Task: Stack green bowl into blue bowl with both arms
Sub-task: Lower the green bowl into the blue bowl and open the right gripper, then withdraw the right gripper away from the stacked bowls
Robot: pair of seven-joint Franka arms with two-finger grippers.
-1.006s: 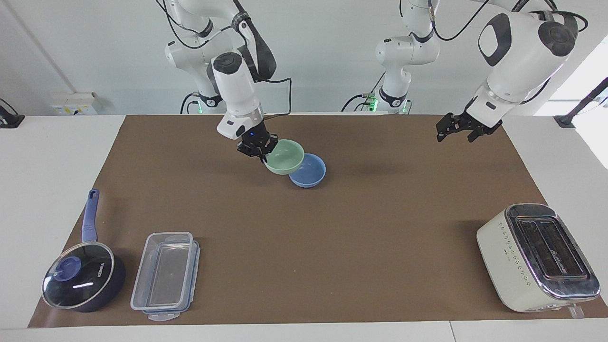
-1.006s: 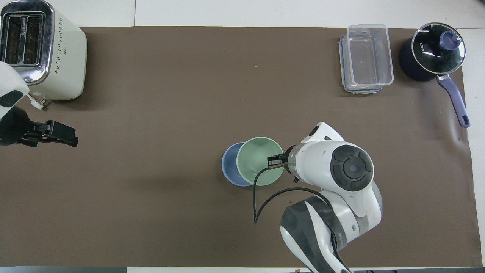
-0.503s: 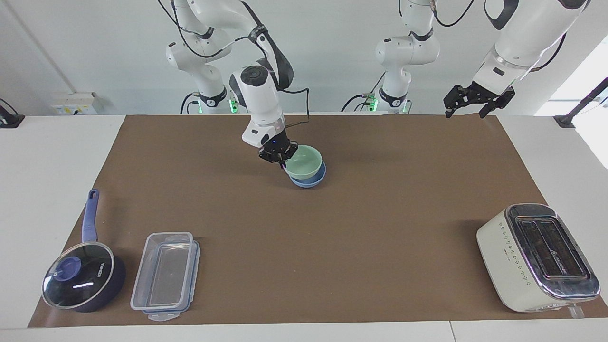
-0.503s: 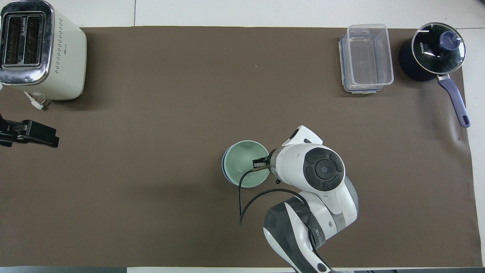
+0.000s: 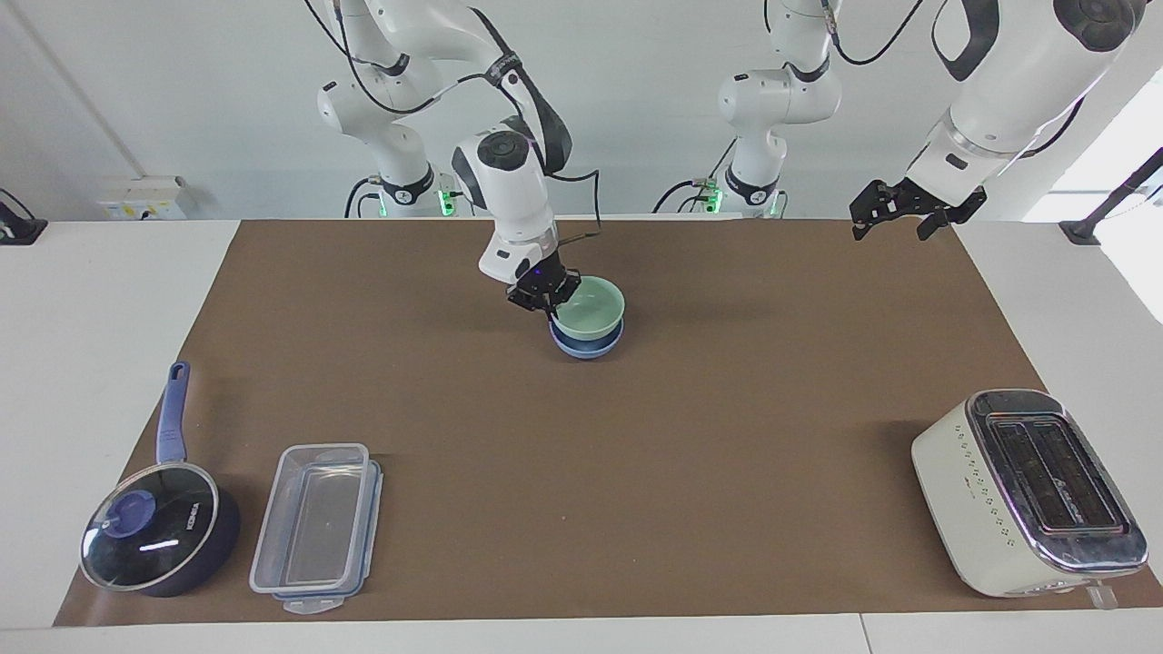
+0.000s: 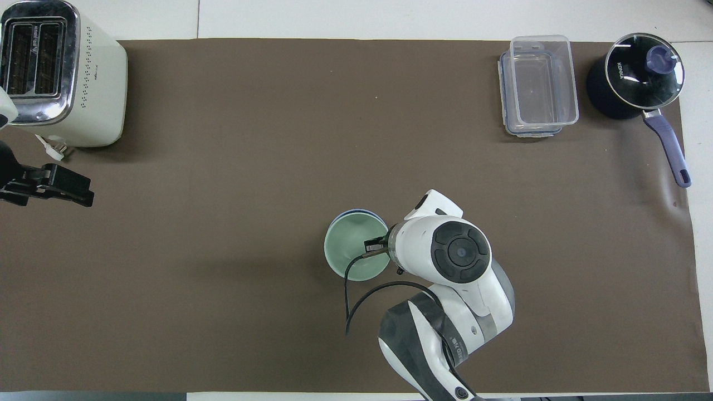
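The green bowl sits nested in the blue bowl on the brown mat, in the middle of the table near the robots. Only the blue bowl's lower band shows under it. In the overhead view the green bowl covers the blue bowl except a thin sliver of rim. My right gripper is shut on the green bowl's rim, on the side toward the right arm's end; it also shows in the overhead view. My left gripper is open and empty, raised over the mat's edge at the left arm's end.
A white toaster stands far from the robots at the left arm's end. A clear lidded container and a dark blue saucepan with glass lid stand far from the robots at the right arm's end.
My right gripper has carried the green bowl sideways over the blue bowl and lowered it into it. My left gripper has lifted and drawn back toward its end of the table.
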